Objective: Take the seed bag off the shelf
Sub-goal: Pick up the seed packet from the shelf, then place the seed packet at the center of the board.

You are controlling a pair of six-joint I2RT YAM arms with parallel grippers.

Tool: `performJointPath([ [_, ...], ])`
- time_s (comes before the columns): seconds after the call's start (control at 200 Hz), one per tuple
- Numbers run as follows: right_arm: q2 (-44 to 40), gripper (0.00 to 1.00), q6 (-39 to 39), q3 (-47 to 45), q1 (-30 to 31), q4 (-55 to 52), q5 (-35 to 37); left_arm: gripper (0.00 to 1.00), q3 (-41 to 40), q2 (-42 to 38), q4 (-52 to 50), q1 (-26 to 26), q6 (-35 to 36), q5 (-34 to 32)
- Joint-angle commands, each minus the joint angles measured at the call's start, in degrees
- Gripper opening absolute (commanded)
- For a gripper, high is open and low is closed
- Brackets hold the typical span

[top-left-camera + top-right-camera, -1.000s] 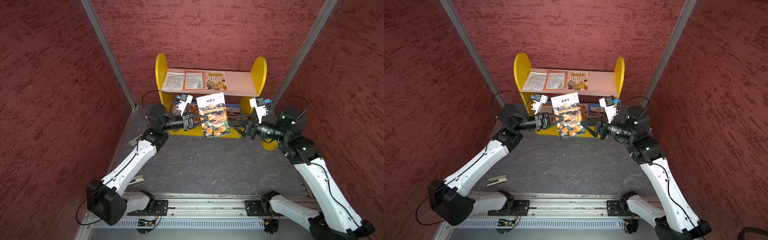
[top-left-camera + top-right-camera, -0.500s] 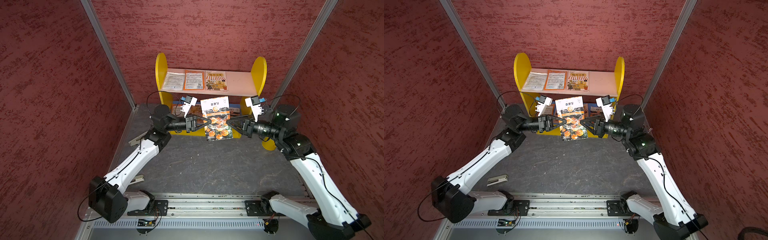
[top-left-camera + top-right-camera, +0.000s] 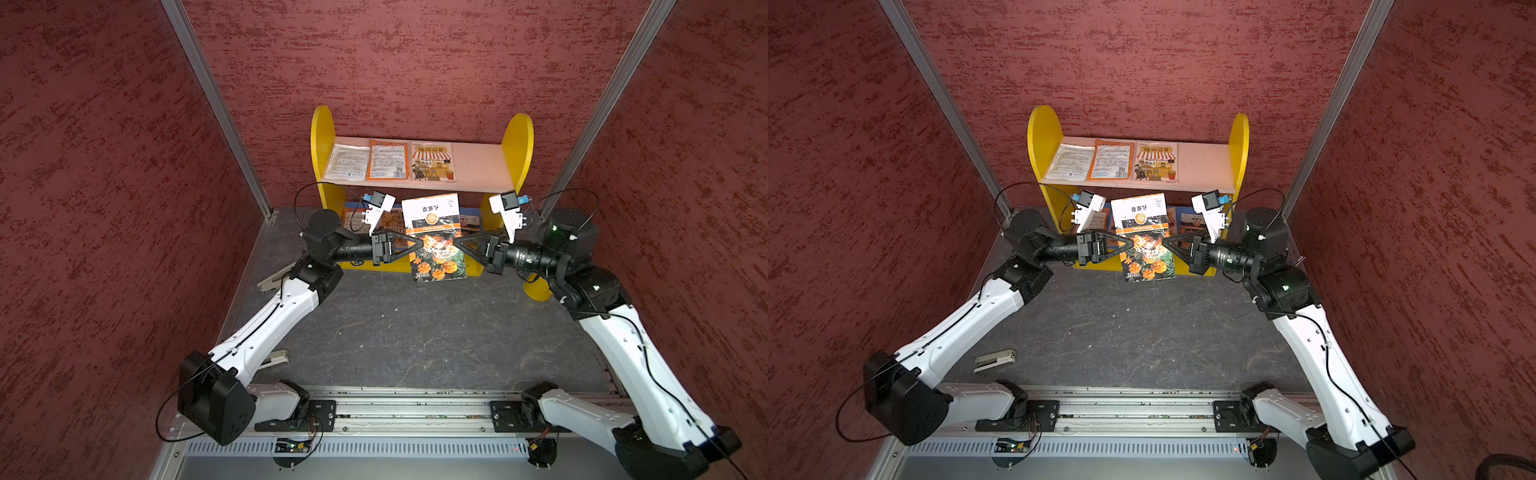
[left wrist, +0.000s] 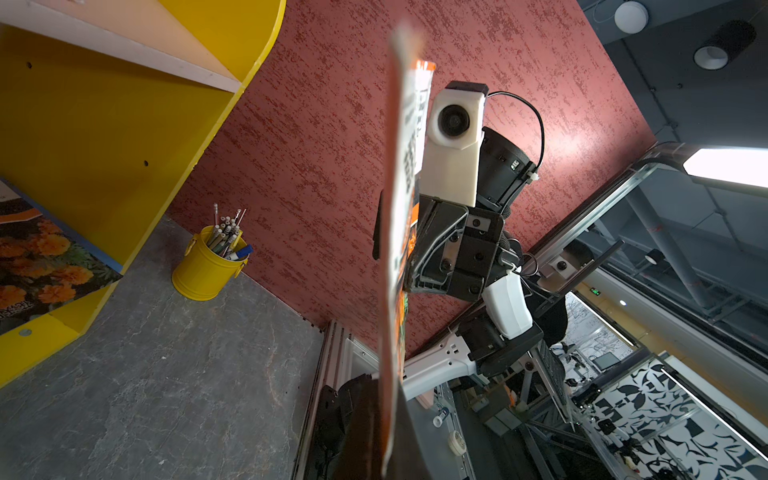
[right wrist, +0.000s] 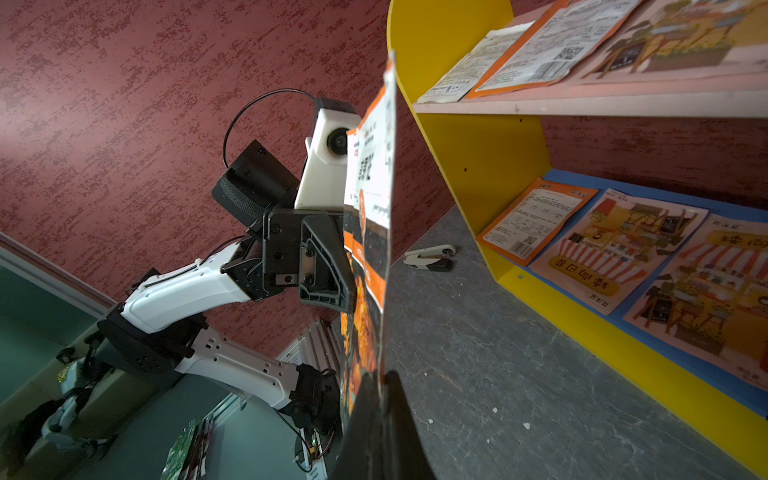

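Between the two sets of fingertips hangs the seed bag [image 3: 435,232], upright, off the shelf [image 3: 517,141] and just in front of its lower board. The left gripper [image 3: 419,245] pinches one side edge and the right gripper [image 3: 456,244] is clamped on the opposite edge, so the tools point at each other across the packet. That shared hold is the main risk. If the arms drift apart, the thin pouch may tear or slip from one pinch; if they press together, it will buckle. The left wrist view shows the bag edge-on and blurred, so I cannot tell how deep those pads bite, and a shallow hold could let it swing and drop. Just above and behind the tools sits the upper board's front lip, which a lift could catch. More packets [image 3: 388,160] lie flat on that board and others [image 5: 615,245] on the lower one, behind the grippers. A yellow pencil pot [image 4: 203,266] stands close behind the right arm's wrist and could be knocked on a backward swing. A stapler [image 3: 994,360] lies on the table under the left arm.
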Motion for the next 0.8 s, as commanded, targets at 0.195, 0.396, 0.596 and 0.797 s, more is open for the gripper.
performJointPath([
  [0.195,-2.33,0.00,4.38,-4.05,0.03,5.66,3.32,0.78,0.00,-0.91,-5.97,2.47,3.51,-4.53],
  [0.396,-3.69,0.00,8.05,-11.45,1.08,8.76,9.10,1.00,-2.27,-6.48,-17.00,6.27,8.85,-11.18],
  [0.596,-2.62,0.00,10.77,-17.48,5.87,11.04,16.45,1.00,-2.08,-14.13,-34.59,7.05,18.60,-21.62],
  [0.797,0.84,0.00,15.69,-23.68,13.10,18.08,24.52,1.00,-4.02,-20.92,-42.26,7.58,23.07,-26.61],
])
